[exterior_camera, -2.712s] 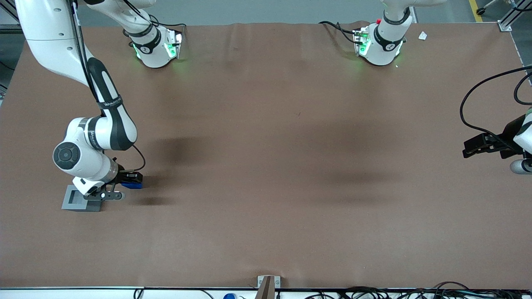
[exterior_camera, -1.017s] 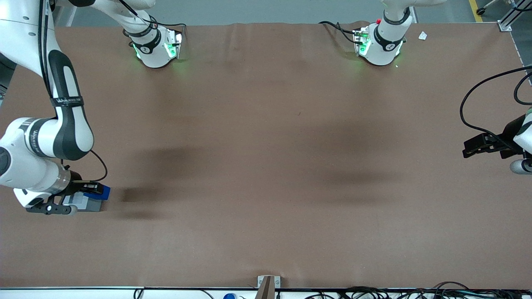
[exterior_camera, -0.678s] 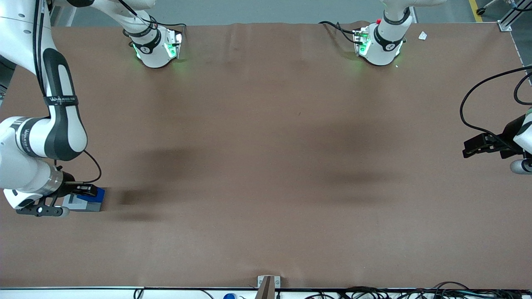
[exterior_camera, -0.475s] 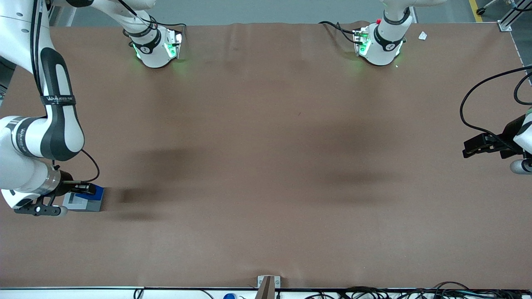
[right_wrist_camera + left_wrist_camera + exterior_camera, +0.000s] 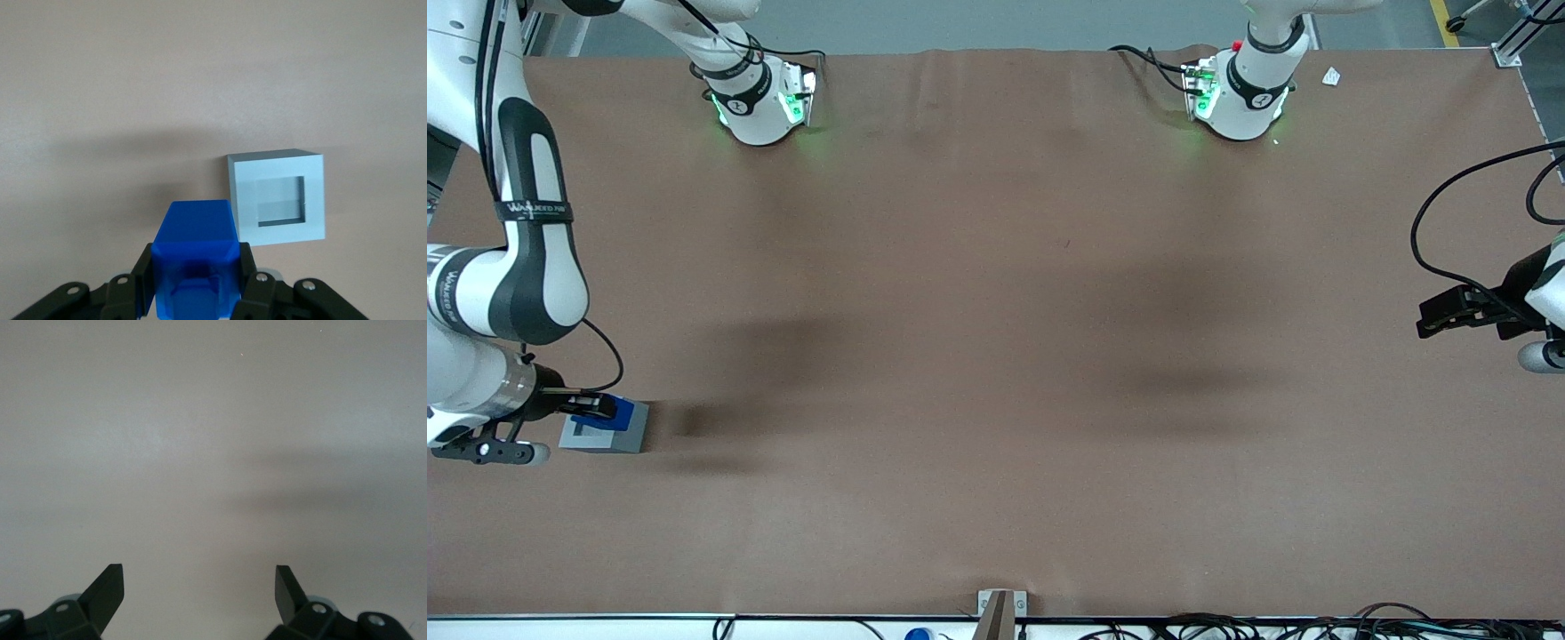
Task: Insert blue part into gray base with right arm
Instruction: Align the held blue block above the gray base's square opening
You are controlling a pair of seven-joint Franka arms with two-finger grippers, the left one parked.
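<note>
Blue part clamped between the two black fingers of the gripper, held clear of the table, not seated in anything. In the front view the blue part shows just above the gray base, overlapping its top edge; whether the two touch cannot be told from there. Right arm, white with black bands and a lettered strap, comes down at the working arm's end of the table, wrist raised well above the table. Surface: brown table covering, matte, with a few soft creases and broad dull shadows at mid table. Farther from the front camera, two white arm pedestals with green lights stand on the covering; a strip of gray floor shows above the table edge, with a small white scrap near the corner. Nearer the camera, a small bracket sits on the table's rim and cables run along the edge. Right wrist view gives what the front view hides: gray base seen from above, square recessed socket open and unfilled, the blue part beside the base and off to one side of the socket, not over it; a shadow lies on the covering next to the base. Left wrist view shows only bare pale covering crossed by a faint shadow band
</note>
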